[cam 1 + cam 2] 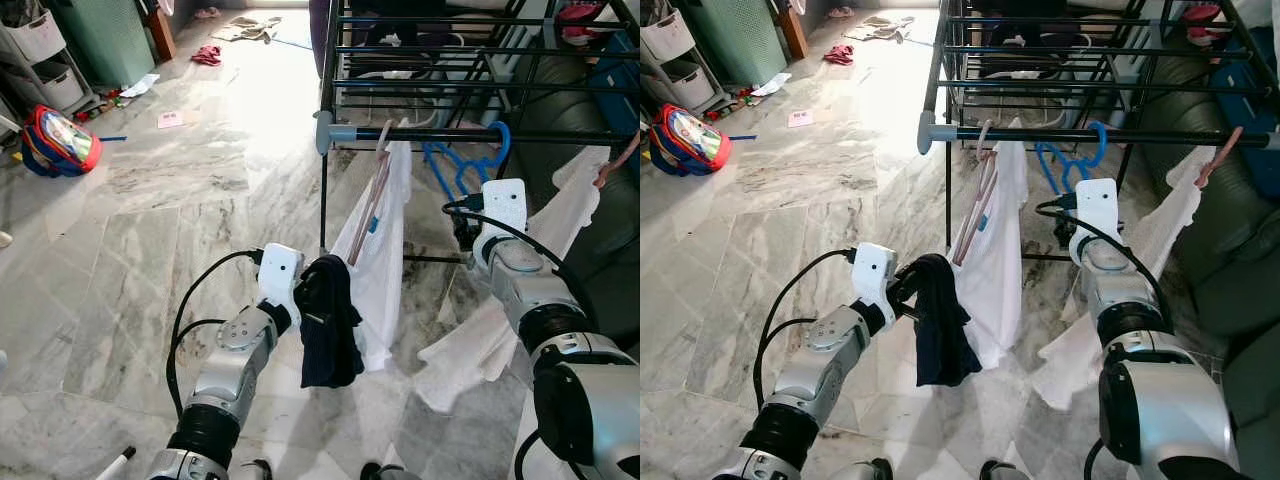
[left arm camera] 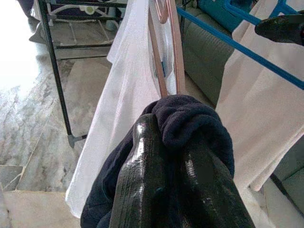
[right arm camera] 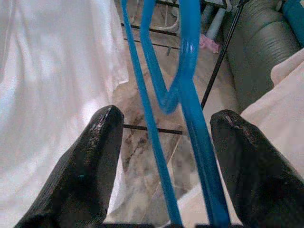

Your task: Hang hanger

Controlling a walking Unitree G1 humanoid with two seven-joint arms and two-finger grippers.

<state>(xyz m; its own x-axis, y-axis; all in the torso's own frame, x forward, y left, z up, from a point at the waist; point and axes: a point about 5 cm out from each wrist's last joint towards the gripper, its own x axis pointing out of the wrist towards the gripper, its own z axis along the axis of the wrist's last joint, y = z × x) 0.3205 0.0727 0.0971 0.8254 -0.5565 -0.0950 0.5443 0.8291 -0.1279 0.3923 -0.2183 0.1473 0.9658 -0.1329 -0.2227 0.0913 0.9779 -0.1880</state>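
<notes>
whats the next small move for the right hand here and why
Probably close the right hand on the blue plastic hanger: its fingers are spread either side of the hanger's wire, which hooks on the black metal rack rail. The left hand holds a dark navy garment.

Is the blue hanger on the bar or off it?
On. The blue plastic hanger hooks over the black metal rack bar, with the open right claw around its lower part.
</notes>
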